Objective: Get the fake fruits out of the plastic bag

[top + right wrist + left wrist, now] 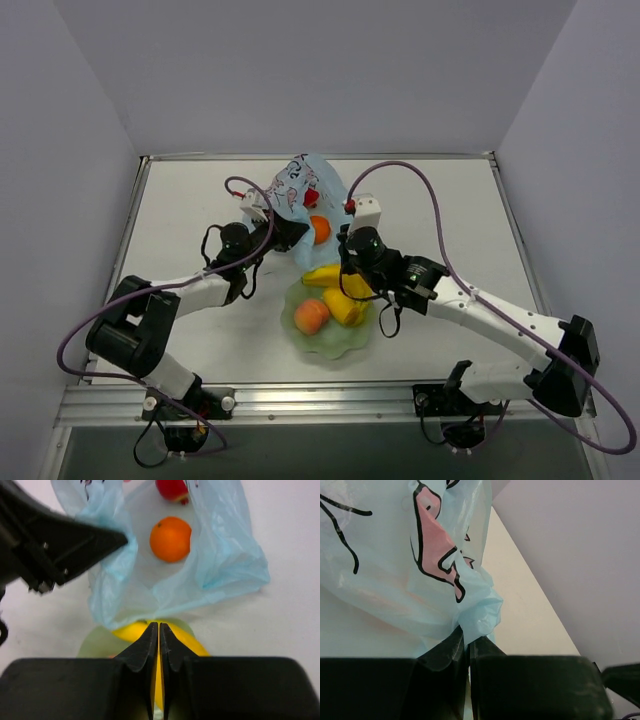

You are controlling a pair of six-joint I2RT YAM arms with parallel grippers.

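Your left gripper [467, 640] is clamped on the plastic bag [395, 580]: its wrist view shows the two dark fingers pressed together with a bunched fold of thin, crinkled light-blue film caught between them. The pink-and-black cartoon print fills only a small part of that view, and no fruit shows there.

Your right gripper [159, 627] has its fingers together with only a thin slit between them, and nothing is gripped. It hangs over the pale green scalloped bowl [340, 345], with yellow showing through the slit and just under the tips.

From the right wrist view you see what the left one hides: the bag is open, its left side held up off the white table [450, 200]. A round, matte orange [170, 539] rests on the translucent film inside the mouth. A glossy red apple [172, 489] sits deeper in, cut off by the frame's top edge. The left gripper's dark wedge holds the bag's left edge.

Only the top view gives you the whole bowl, just beside the bag's mouth on its near side. In it lie a curved yellow banana [322, 274], a smooth yellow-orange mango [343, 306] and a pink-orange peach [311, 317], touching one another.
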